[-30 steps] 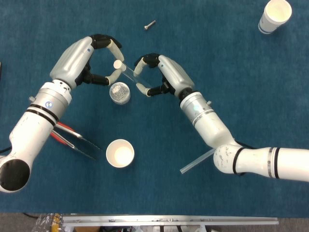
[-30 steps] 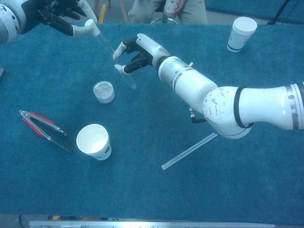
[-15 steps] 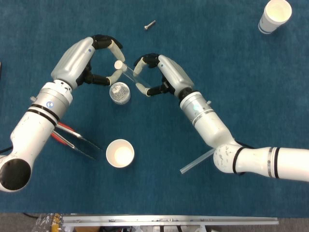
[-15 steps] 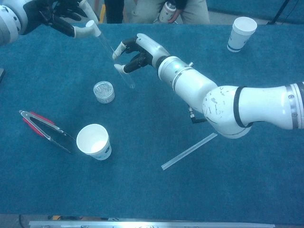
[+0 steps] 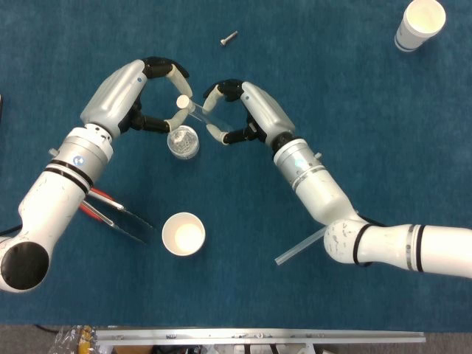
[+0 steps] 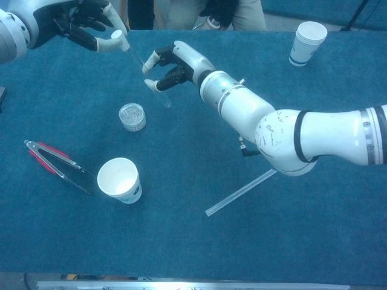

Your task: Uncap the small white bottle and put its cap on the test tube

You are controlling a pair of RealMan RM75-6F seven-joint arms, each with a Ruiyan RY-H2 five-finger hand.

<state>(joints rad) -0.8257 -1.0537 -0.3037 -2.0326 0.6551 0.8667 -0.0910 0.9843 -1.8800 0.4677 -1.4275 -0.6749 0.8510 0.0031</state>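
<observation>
A clear test tube [image 5: 203, 112] hangs slanted above the blue table, gripped near its lower end by my right hand [image 5: 240, 114]. A white cap [image 5: 181, 101] sits at the tube's upper end, between the curled fingers of my left hand [image 5: 144, 96], which pinches it. In the chest view the cap [image 6: 117, 35] lies against a left fingertip [image 6: 104, 43], and the tube [image 6: 145, 69] runs down to my right hand [image 6: 175, 66]. Just below the hands a small round bottle [image 5: 182, 141] stands on the table, uncapped.
A white paper cup [image 5: 183, 234] stands near the front, with red-handled tongs [image 5: 110, 210] to its left. A clear rod [image 5: 299, 247] lies by my right elbow. Another paper cup [image 5: 420, 22] is at the far right corner, a screw [image 5: 228, 38] at the back.
Both hands and the tube have stayed almost still. The cap stays at the tube's upper end.
</observation>
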